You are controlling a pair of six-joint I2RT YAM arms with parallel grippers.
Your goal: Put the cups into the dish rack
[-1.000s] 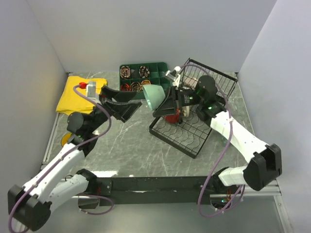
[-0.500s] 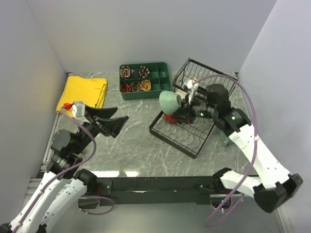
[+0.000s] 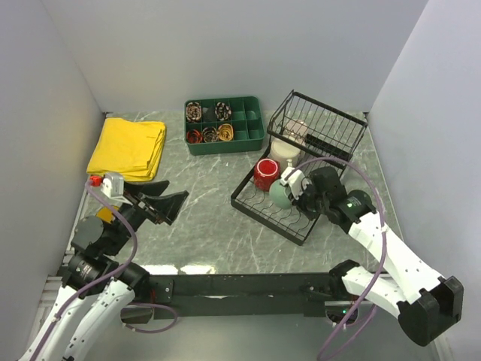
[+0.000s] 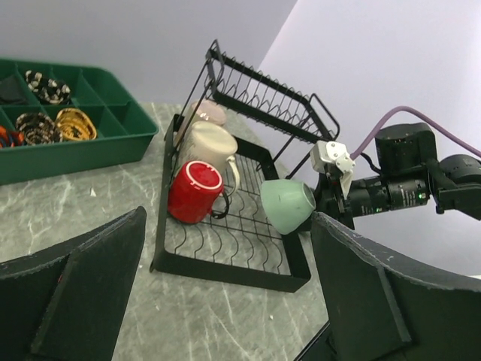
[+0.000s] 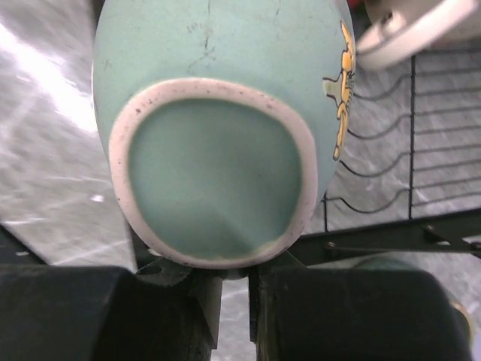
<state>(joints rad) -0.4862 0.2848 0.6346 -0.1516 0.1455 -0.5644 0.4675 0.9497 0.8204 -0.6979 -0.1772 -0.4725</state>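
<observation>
Seen from above, the right gripper (image 3: 290, 189) clasps a small, rounded light teal mug (image 3: 279, 197) on its side over the flat base of the black wire dish rack (image 3: 289, 222). It sits just beside a glossy red mug (image 3: 265, 173), while the left gripper (image 3: 174, 207) is spread wide and empty, well apart. The left wrist view shows a cream mug (image 4: 210, 147) lying behind the red one on wavy wires. The right wrist view fills with smooth teal glaze, a pale speckled ring and a yellow motif (image 5: 342, 75).

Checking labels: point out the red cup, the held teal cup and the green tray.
red cup (image 4: 184, 207), left wrist view, side wall
held teal cup (image 5: 214, 173), right wrist view, base
green tray (image 4: 75, 159), left wrist view, front wall
</observation>
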